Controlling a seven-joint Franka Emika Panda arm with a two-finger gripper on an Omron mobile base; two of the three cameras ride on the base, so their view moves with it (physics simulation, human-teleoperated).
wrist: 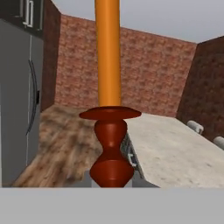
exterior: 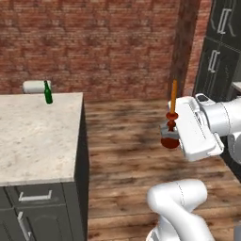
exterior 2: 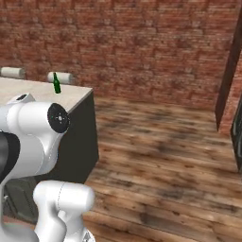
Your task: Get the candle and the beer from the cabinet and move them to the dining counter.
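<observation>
Candle (exterior: 173, 112) stands upright, pinched at its dark red holder by the gripper (exterior: 170, 136), well clear of the dining counter (exterior: 37, 136); beer (exterior: 47, 92) stands on the counter's far edge.

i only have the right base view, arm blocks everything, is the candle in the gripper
Observer: yes, the gripper is shut on the candle, held upright over the wood floor.
Operator: where is it relative to the dining counter
Observer: off the dining counter, to the right of its edge in the left base view.
Operator: beer there already
Observer: yes, the beer stands upright near the counter's far edge.
</observation>
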